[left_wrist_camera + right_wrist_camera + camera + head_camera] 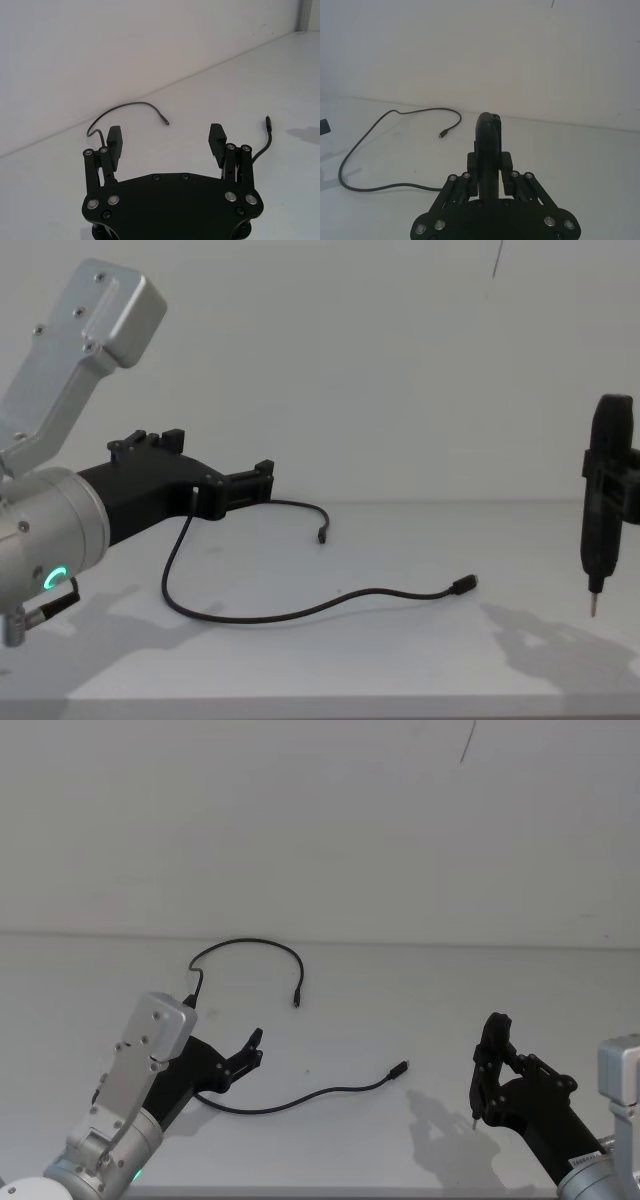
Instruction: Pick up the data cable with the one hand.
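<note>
Data cable [245, 941] sprawls slack in head view, left gripper [255, 1048] over its 9 o'clock bend. Left wrist: jaws wide apart, so I'd drop straight and pinch one strand. Right wrist: right gripper [489, 162] clamped on pen-like tool [488, 127], idle.

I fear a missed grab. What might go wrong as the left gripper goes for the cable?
The cable is thin and flat on the table; the left gripper, jaws open above it, might miss it or scrape the table. Its long loose curve could drag or snag. The right gripper holds a tool off to the right.
</note>
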### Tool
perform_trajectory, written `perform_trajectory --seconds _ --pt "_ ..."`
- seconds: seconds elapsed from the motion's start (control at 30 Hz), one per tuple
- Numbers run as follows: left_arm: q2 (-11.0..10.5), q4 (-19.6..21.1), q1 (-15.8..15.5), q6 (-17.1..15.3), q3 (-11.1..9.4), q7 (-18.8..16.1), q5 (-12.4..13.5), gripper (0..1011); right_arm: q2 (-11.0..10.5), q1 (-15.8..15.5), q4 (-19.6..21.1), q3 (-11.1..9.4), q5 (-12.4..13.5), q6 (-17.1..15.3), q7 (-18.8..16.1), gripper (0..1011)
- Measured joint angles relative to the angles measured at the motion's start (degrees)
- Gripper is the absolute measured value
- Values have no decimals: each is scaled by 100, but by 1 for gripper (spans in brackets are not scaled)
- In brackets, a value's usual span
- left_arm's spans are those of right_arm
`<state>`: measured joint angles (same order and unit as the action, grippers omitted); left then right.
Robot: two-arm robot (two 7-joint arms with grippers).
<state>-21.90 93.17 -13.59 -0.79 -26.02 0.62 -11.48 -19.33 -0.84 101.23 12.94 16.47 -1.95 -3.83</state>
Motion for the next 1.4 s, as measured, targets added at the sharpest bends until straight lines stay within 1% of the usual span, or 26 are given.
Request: perform_trajectory --seconds 0.83,1.03,1.27,1.4 --pt "0 -10 -7 3 1 22 0 1001 0 0 0 0 0 0 0 269" --pt "-43 -86 -79 84 -16 212 -8 1001 0 0 0 0 0 0 0 269" --pt "-164 -267 -268 244 -108 667 -12 1001 0 0 0 0 0 0 0 269" --pt "-215 -328 -336 309 -140 872 -20 1001 0 0 0 0 0 0 0 269"
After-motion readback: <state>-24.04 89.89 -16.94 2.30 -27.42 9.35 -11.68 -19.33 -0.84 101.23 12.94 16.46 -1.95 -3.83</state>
